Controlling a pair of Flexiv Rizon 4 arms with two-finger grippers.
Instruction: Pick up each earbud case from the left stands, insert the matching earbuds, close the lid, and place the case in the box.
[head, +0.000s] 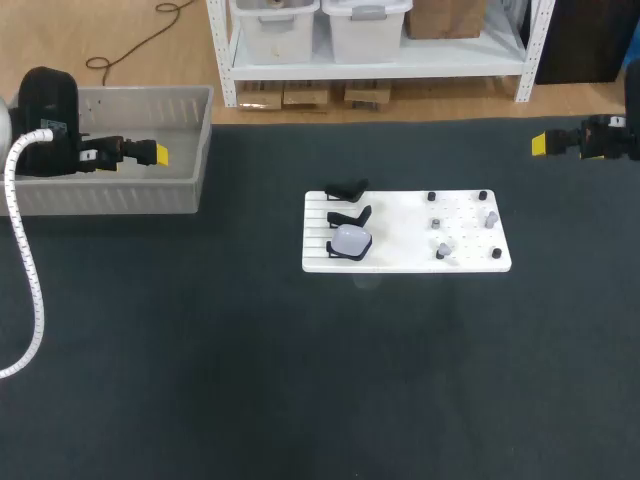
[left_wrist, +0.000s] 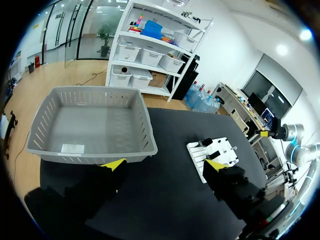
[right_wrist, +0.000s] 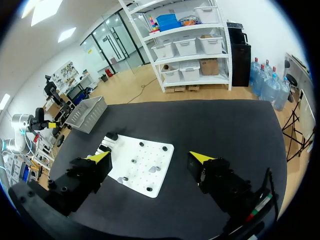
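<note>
left tool (head: 158, 153) wide open, empty, above box (head: 110, 195); right tool (head: 540, 145) wide open, empty, above bare mat; case (head: 350, 240) on stand (head: 334, 252), far from both; none boxed yet

Left arm (head: 48, 105): black rounded wrist housing, white ribbed cable (head: 27, 280) trailing off it. Left gripper (left_wrist: 165, 165): two blocky black fingers, bright yellow wedge tips. Right gripper (right_wrist: 150, 157): same black fingers, yellow tips; small red and green marks near one finger's base
</note>
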